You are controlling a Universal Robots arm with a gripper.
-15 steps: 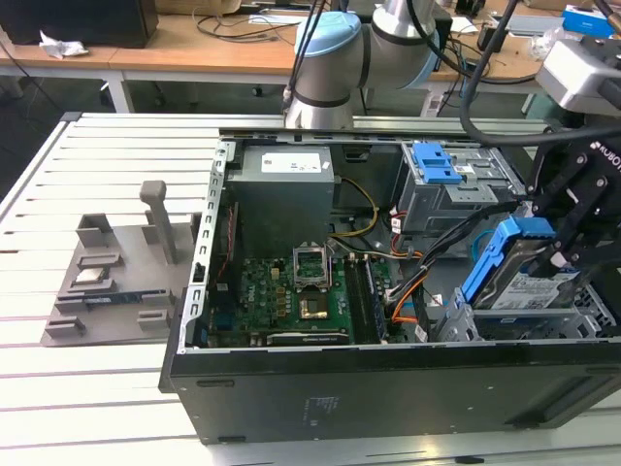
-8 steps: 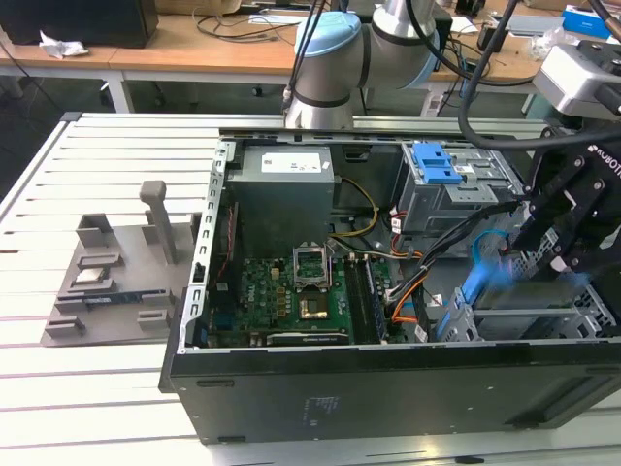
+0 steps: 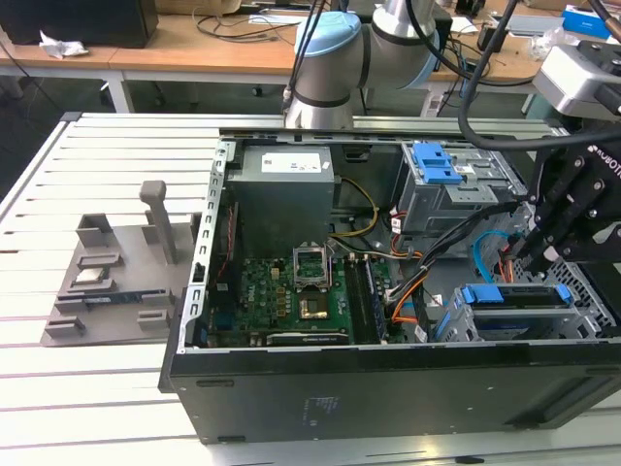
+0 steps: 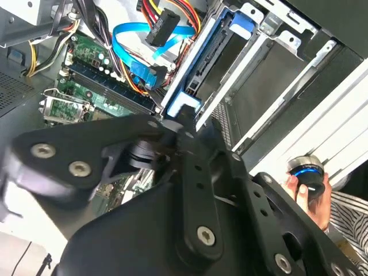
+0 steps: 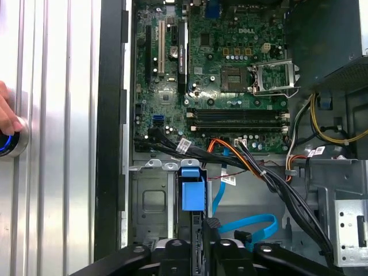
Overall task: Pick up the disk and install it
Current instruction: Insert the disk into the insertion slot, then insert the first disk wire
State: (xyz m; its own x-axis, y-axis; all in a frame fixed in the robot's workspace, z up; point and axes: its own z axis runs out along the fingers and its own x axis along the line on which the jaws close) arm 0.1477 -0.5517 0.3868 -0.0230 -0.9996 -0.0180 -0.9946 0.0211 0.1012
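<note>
Disk (image 3: 514, 295) stands on edge in the low metal drive bay (image 5: 150, 198) at a corner of the open computer case (image 3: 291, 393) — toward the exterior view's right, just beside the motherboard (image 3: 291, 291). Its blue carrier frame runs along the upper edge, and in the first wrist view a blue tab (image 5: 191, 192) of that frame sits at the end facing the motherboard. The tool (image 3: 536, 254) hangs directly over the disk, its black body set to either side of the thin edge in the first wrist view; whether it is clamped on the disk or merely around it I cannot tell.

A flat blue data cable (image 5: 253, 221) loops loose beside the bay, and a bundle of black wires (image 5: 276, 178) crosses from the board toward the grey drive cage (image 3: 456, 199), which carries a blue latch (image 3: 437, 163) on top. The grey power-supply box (image 3: 284, 194) sits at the far end of the case. The case lies on its side on a slatted metal table (image 3: 87, 408), with a grey fixture (image 3: 116, 272) of upright posts near it on the exterior view's left. The robot arm (image 3: 330, 68) rises behind the case. A person's hand (image 4: 313, 192) rests on a round knob (image 4: 303, 169) with a blue ring — on the table, just outside the case
</note>
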